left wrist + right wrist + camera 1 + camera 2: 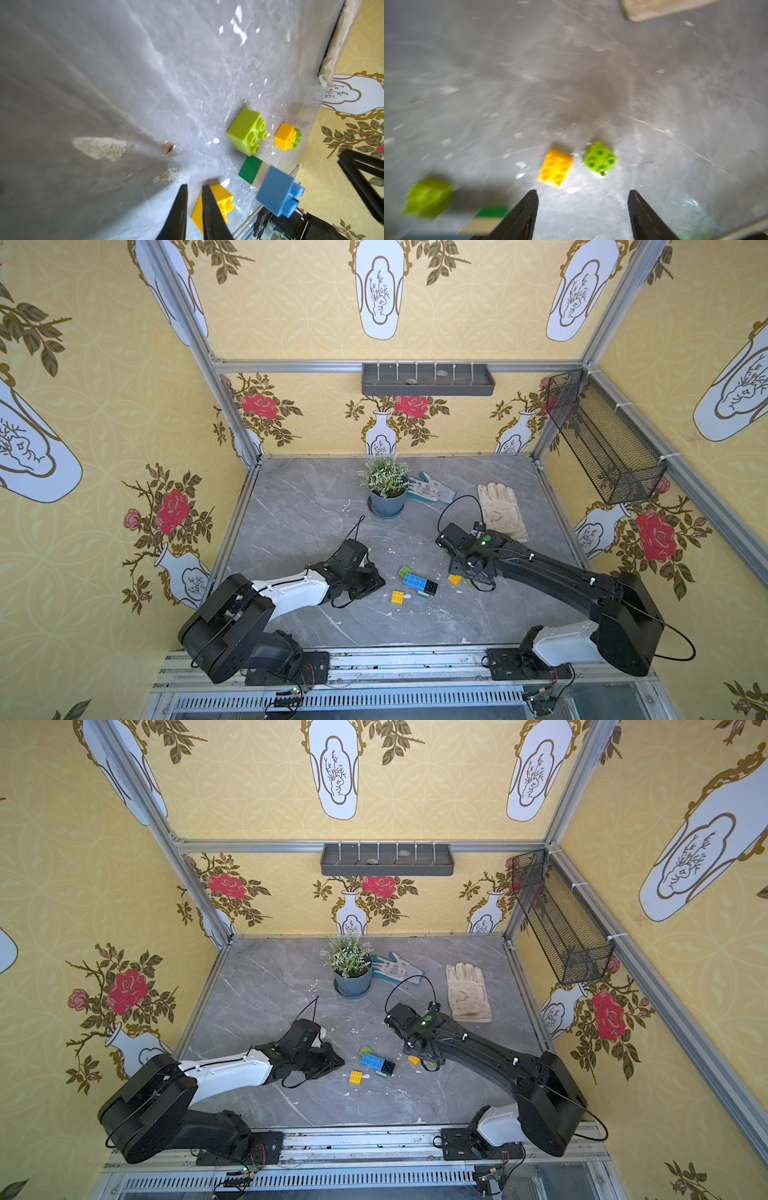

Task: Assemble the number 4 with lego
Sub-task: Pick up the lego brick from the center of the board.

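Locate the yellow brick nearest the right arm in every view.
Top view: the yellow brick lies between the blue brick and the right arm.
Top view: same spot.
Left wrist: it lies past the lime brick beside the blue brick.
Right wrist: it lies just ahead of the right gripper, blurred.
Shared landmark: the lime brick beside the blue brick, visible in all four.

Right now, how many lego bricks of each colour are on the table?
Yellow bricks: 2
Lime bricks: 2
Blue brick: 1
Black brick: 1
White brick: 1
Dark green brick: 1
Total: 8
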Robot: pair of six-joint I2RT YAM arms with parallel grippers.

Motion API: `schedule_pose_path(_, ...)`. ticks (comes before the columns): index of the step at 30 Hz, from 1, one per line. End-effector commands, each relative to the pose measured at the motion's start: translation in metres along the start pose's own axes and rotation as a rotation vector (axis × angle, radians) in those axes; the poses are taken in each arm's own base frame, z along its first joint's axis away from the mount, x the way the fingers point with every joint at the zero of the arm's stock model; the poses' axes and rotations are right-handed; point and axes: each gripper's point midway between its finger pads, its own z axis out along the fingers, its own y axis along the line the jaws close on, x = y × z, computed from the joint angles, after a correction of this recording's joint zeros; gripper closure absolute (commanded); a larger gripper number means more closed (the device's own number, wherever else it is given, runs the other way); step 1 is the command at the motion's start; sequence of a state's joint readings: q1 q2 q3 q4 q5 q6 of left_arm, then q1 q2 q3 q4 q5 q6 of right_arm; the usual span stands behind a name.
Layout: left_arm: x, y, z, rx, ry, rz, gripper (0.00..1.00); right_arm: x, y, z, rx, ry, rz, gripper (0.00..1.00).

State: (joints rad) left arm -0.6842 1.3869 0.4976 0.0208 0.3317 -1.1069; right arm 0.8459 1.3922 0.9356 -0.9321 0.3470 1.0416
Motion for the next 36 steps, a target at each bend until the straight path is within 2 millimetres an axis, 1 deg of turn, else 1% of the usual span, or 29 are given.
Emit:
schedule_pose_path(1,-0.004,0.014,-0.007,-0.076,-0.015,0.031,0.82,0.014,-0.027,0.012,0.094,0.114,0.142,0.28)
schedule_pose_path(3,-0.005,0.012,-0.009,-0.072,-0.005,0.047,0.82,0.014,-0.029,0.022,0.076,0.150,0.216,0.27)
schedule_pose_path(5,-0.006,0.009,-0.011,-0.068,-0.003,0.062,0.81,0.013,-0.026,0.030,0.051,0.178,0.259,0.27)
schedule_pose_path(9,-0.008,0.007,-0.014,-0.075,-0.009,0.088,0.78,0.014,-0.023,0.041,0.074,0.203,0.299,0.29)
schedule_pose_path(12,-0.008,0.007,-0.014,-0.076,-0.008,0.096,0.78,0.013,-0.017,0.045,0.061,0.207,0.312,0.30)
schedule_pose_path(18,-0.006,0.010,-0.010,-0.073,0.009,0.094,0.78,0.004,-0.018,0.044,0.069,0.170,0.344,0.32)
schedule_pose_path(21,-0.005,0.011,-0.008,-0.073,0.015,0.092,0.78,0.004,-0.019,0.049,0.076,0.183,0.356,0.34)
schedule_pose_path(26,-0.004,0.013,-0.007,-0.077,0.016,0.087,0.79,0.011,-0.019,0.060,0.065,0.209,0.374,0.40)
schedule_pose_path(29,-0.004,0.013,-0.007,-0.079,0.019,0.086,0.78,0.012,-0.019,0.063,0.059,0.210,0.373,0.42)
schedule_pose_path(36,-0.005,0.013,-0.004,-0.082,0.023,0.086,0.79,0.018,-0.023,0.065,0.056,0.218,0.363,0.56)
